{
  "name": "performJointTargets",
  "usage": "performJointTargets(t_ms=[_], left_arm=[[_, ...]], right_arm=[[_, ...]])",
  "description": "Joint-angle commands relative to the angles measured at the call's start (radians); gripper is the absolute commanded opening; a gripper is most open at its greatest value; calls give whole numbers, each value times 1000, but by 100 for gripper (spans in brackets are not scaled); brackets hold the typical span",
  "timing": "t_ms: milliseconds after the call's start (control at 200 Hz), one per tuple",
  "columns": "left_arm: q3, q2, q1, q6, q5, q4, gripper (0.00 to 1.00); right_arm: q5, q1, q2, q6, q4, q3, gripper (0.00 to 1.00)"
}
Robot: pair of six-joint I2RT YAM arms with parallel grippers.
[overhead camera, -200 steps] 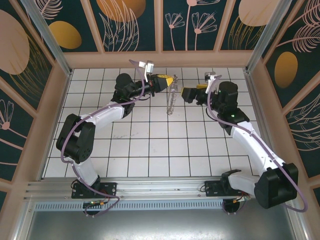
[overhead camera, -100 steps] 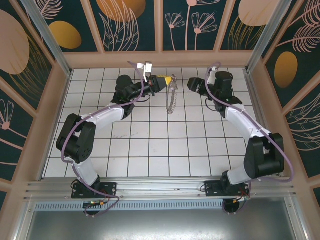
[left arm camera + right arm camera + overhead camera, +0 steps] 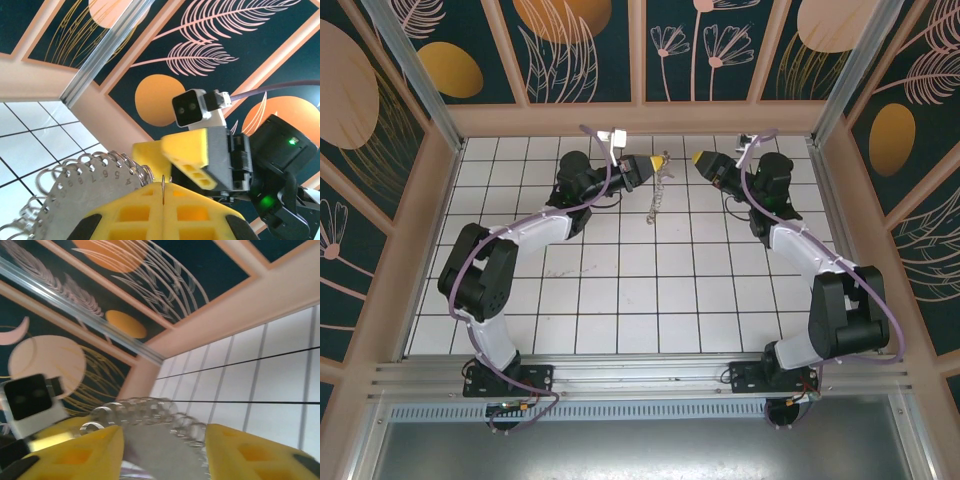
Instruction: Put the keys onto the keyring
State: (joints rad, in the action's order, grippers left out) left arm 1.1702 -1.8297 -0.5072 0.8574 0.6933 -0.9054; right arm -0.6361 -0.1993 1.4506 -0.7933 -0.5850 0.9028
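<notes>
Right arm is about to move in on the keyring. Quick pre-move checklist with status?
1. Grip: left gripper shut on the keyring: ok, thin metal is pinched between its fingertips.
2. Slack: hanging end of the keyring clear of the table: cannot tell.
3. Approach: right gripper faces the left gripper with a gap between them: ok.
4. Opening: right jaws apart: ok, a finger on each side of the keyring in the right wrist view.
5. Load: key in the right gripper: no, none held.
</notes>
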Motion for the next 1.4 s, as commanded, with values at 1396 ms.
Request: performJointTargets(t_ms=[1396], left_arm=[[25,-26,-2,58,23,-70,0]], right_arm=[[-49,-162,80,-82,-250,41,15]])
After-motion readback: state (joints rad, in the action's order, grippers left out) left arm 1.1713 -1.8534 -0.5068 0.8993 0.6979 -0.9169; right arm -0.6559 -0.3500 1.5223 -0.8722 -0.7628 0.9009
